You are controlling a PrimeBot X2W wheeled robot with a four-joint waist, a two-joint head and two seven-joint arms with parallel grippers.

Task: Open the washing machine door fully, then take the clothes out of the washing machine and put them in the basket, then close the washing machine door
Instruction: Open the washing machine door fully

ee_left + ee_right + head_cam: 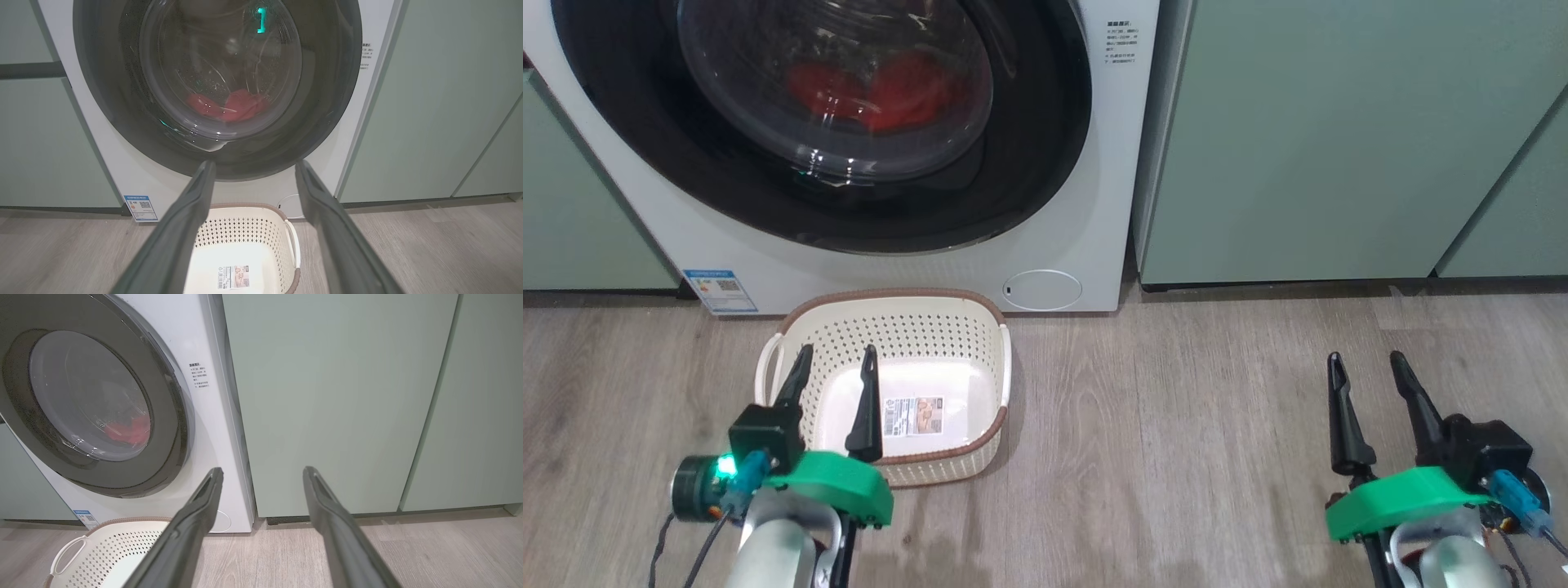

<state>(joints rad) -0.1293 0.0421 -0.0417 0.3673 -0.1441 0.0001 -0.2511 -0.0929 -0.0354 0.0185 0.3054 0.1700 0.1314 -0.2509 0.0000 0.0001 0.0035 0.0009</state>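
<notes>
Head view: the spread, empty left gripper [838, 351] hangs over the cream perforated plastic basket [980, 322], the spread, empty right gripper [1365, 357] over free grey wooden floor [1176, 425]; left wrist view: bright red clothes [233, 106] lie behind the big white washing machine's [118, 163] closed round black-rimmed glass door [327, 102]; right wrist view: a pale green cabinet [327, 396] borders the machine's edge.

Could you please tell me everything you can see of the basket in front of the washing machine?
The basket is a small cream-white rounded rectangle of perforated plastic with a brown rim and white side handles. It stands upright on the wood-look floor, close before the washing machine, and holds nothing but a paper label on its bottom. The open left claw hangs over its near-left part; no contact is evident.
</notes>
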